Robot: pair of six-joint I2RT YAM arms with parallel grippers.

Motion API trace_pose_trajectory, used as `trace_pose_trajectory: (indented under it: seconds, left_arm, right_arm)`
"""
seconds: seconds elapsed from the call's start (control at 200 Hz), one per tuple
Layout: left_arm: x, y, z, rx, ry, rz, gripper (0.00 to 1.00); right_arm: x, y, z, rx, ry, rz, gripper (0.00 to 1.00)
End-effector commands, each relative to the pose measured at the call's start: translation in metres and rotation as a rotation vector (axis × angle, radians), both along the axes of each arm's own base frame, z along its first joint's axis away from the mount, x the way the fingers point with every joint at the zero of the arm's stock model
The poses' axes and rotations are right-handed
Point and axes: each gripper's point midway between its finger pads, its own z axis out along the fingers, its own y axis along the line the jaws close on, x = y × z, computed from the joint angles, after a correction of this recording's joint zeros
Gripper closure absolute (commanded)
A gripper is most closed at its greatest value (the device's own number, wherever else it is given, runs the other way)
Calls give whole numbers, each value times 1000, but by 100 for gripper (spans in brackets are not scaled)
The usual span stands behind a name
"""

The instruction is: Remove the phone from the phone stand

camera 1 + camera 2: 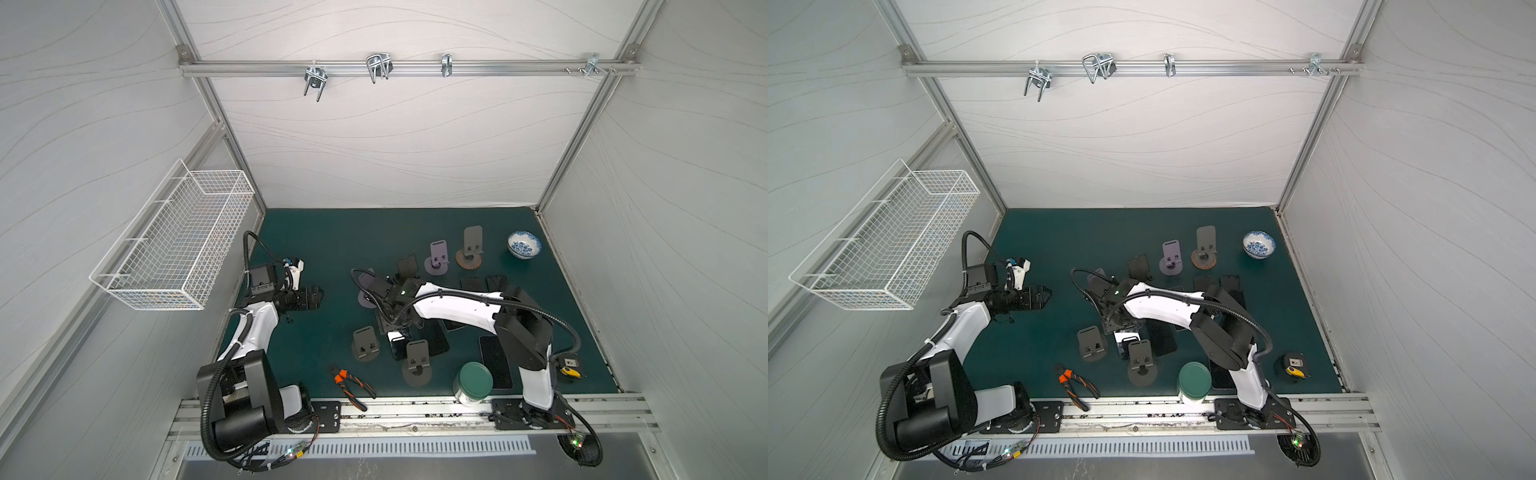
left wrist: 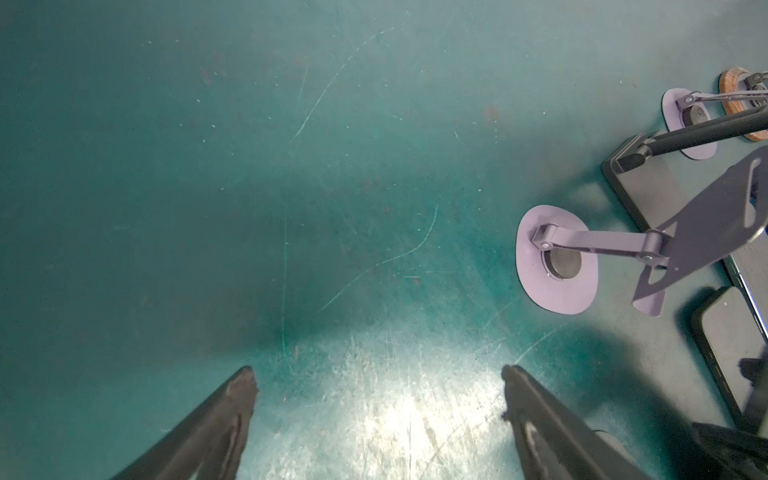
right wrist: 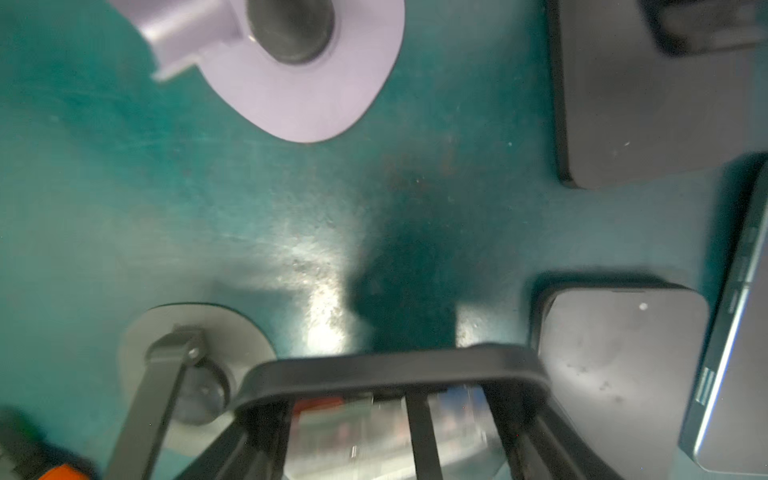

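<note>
The right gripper [image 1: 397,324] reaches across the middle of the green mat [image 1: 324,232], its fingers set on either side of the phone [image 3: 390,365] and seemingly clamped on its long edges. In the right wrist view the phone's long axis runs in line with the fingers. One short end sticks out past them, over bare mat. That end is a rounded black rim, like a case. Behind it the screen is lit, blurred with pale, red and blue patches, and a dark bar crosses it.

In both top views the phone is mostly hidden under the gripper. Only a pale lit patch shows, between a dark stand [image 1: 365,343] and a second dark stand [image 1: 417,355]. I cannot tell whether it touches either one, nor how steeply it tilts.

Another phone [image 3: 615,365] lies flat just beside the held one.

The left gripper [image 2: 378,374] hangs over bare mat with its fingers wide apart, holding nothing.
</note>
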Motion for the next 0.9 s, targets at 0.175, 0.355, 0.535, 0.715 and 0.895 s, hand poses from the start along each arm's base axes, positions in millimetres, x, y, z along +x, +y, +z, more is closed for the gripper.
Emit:
trace_pose_trajectory:
  seconds: [0.175,0.355,0.535,0.715,0.895]
  left_arm:
    - [9,3,14,5,-38,-15,6]
    - [10,2,14,5,-39,-16,6]
    - [10,3,14,6,-41,-15,6]
    - [9,3,14,6,-39,-15,6]
    - [9,3,14,5,-39,-16,6]
  right_arm:
    - [-5,-12,-21,-66,48,-24,51]
    - [-5,-12,-24,-72,51,-25,50]
    - [-2,-15,-30,-85,56,-27,49]
    - [6,-14,-37,-91,76,-25,49]
    - [4,-8,-44,-90,102,-13,49]
